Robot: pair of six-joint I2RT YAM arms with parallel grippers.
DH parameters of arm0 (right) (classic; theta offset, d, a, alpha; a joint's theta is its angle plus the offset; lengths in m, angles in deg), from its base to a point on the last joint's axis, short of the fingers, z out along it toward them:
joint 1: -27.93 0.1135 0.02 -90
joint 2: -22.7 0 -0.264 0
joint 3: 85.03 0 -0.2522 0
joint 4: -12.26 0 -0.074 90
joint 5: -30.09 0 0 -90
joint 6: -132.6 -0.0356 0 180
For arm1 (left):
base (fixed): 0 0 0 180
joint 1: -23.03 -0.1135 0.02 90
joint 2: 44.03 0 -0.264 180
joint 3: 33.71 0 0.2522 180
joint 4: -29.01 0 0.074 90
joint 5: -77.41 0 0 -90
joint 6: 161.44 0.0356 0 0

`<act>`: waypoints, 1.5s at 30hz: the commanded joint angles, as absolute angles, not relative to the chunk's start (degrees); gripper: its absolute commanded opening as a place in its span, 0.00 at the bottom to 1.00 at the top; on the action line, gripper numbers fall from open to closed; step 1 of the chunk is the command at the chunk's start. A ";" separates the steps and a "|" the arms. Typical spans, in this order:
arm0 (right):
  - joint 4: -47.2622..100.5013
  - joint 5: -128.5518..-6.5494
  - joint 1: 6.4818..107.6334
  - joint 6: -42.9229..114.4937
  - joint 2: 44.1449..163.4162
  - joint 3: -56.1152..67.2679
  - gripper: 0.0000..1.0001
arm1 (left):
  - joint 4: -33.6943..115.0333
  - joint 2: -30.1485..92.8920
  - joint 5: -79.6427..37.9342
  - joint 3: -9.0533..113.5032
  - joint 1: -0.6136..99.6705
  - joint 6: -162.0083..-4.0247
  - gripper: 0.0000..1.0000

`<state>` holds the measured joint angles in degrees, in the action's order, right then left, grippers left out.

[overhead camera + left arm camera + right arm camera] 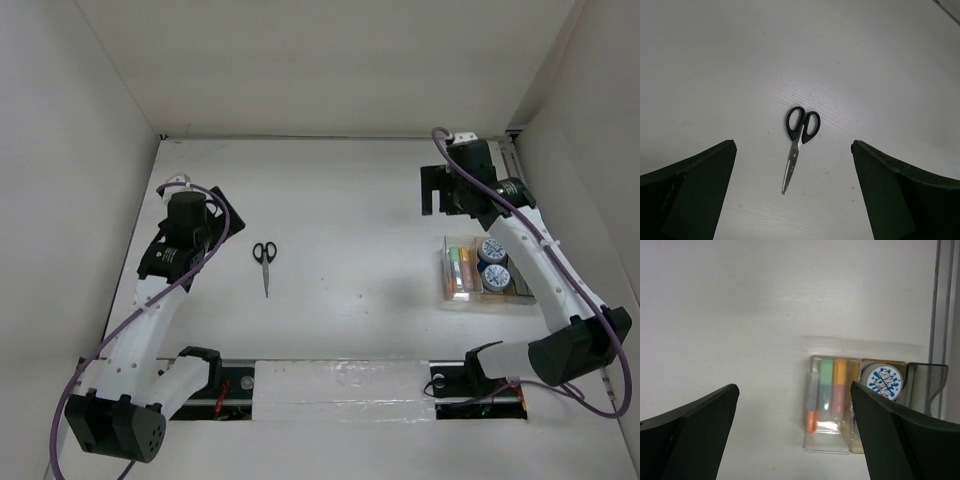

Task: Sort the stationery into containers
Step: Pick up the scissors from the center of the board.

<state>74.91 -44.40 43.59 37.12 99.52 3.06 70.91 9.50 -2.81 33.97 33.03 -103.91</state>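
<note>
The small black-handled scissors (265,262) lie closed on the white table, blades toward the near edge. My left gripper (228,215) hangs open and empty to their left. In the left wrist view the scissors (797,142) lie between and ahead of my open fingers (690,195). The clear plastic box (446,290) at the right holds the orange (812,415), pale green (826,372) and pink-orange (839,390) markers. The adjoining wooden box (520,290) holds two blue-and-white cylinders (492,250). My right gripper (438,190) is open and empty beyond the boxes.
White walls close in the table on the left, back and right. A metal rail (935,300) runs along the right wall next to the boxes. The arm bases and a slot strip (330,385) sit at the near edge.
</note>
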 commanded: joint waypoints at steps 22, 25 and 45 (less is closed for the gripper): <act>57.32 -46.62 65.28 26.43 94.95 9.40 1.00 | 69.85 24.06 -4.32 33.84 32.87 -111.95 1.00; 53.10 -49.44 68.26 25.81 94.95 10.99 1.00 | 69.84 26.62 -4.51 33.84 33.57 -112.75 1.00; 49.32 -55.42 73.46 29.59 93.19 13.36 1.00 | 66.85 49.91 -0.74 35.16 35.33 -116.61 0.88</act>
